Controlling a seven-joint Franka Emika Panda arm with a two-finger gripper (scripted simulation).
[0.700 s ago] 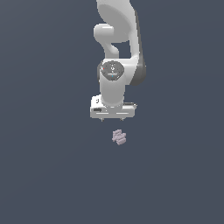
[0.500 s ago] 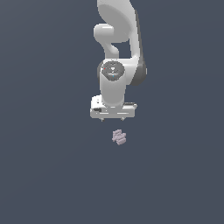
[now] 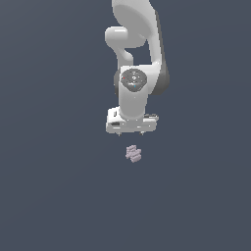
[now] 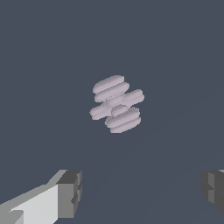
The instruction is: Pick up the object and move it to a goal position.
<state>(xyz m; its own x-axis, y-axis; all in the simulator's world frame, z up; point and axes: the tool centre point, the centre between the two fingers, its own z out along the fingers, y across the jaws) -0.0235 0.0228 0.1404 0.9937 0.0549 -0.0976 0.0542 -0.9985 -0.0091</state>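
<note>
Lying on the flat dark grey-blue floor (image 3: pixel 54 196): a tiny pale pinkish-lilac object (image 3: pixel 133 153), lumpy and blocky, with ridged faces. Seen close in the wrist view as a small cluster (image 4: pixel 116 109) of rounded, stacked ridges, several bars crossing one another at slight angles, resting alone on the plain surface. Placed near the middle of the exterior view, just below the white gripper (image 3: pixel 131 133) and a touch toward the exterior view's right of its centre line. Not touched by anything; a clear gap between the piece and the tips above it. Much smaller than the hand over it. Fingers spread wide and released, grasping nothing: in the wrist view one dark grey pad (image 4: pixel 70 193) on a pale finger at one side, the other pad (image 4: pixel 213 188) far off at the opposite edge, open floor between them, the piece farther out and apart from both. In the exterior view only two short dark tips visible under the broad white hand body, pointing straight down. Above that, the white arm (image 3: pixel 135 44) rising upright to the top edge of the picture, with a round grey joint cap (image 3: pixel 133 79) facing the camera and a darker band along the exterior view's right side. All around, the same even dark ground, no edges or marks to be made out.
</note>
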